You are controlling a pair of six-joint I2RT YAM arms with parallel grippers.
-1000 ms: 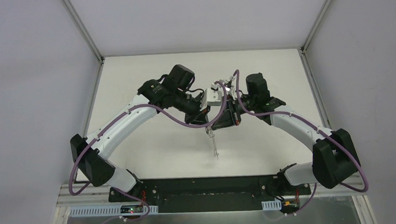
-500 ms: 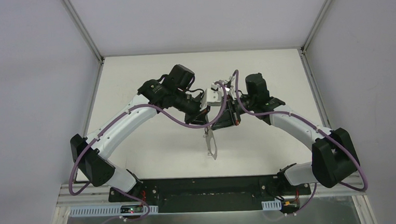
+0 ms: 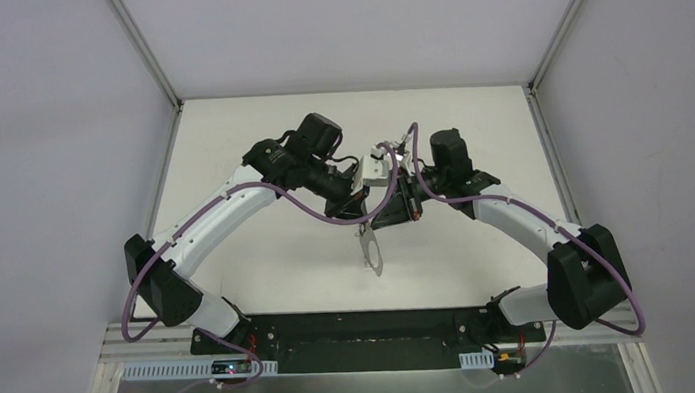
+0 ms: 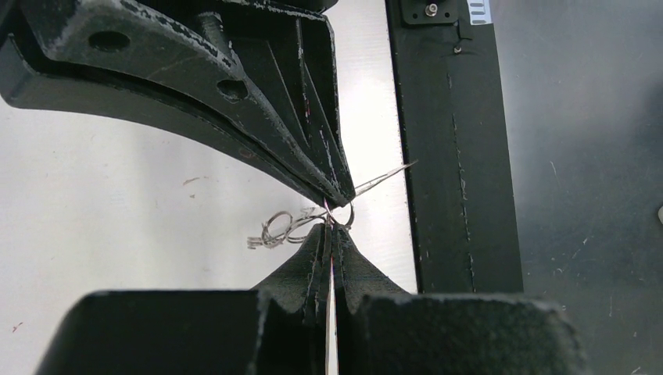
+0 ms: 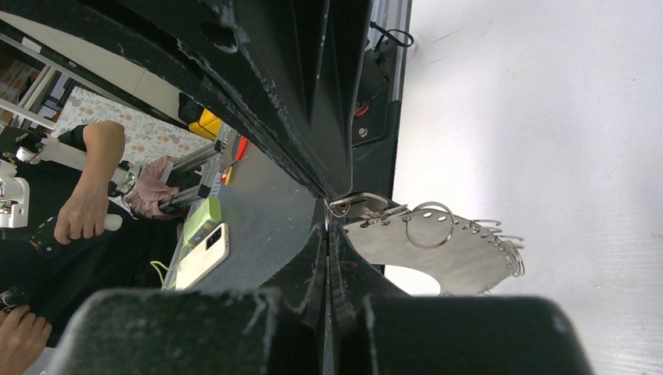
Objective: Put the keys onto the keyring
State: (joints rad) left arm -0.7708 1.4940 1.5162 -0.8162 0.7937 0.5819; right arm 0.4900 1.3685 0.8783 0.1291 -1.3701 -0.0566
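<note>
Both jaws clenched tip-to-tip on keyring [image 3: 371,253] top; loop hangs toward 6 o'clock above tabletop [image 3: 275,266]. Key not discernible. Hold wire steady, keep free end exposed, avoid twisting while threading.

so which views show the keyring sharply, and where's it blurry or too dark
top external: even light, keyring tiny and thin; left wrist: dark jaws soft up close, table bright; right wrist: keyring sharp, jaws nearly black

Tip-to-tip at the keyring [image 5: 469,224] end: right fingers [image 5: 309,269] and left fingers [image 5: 305,101], both closed.
</note>
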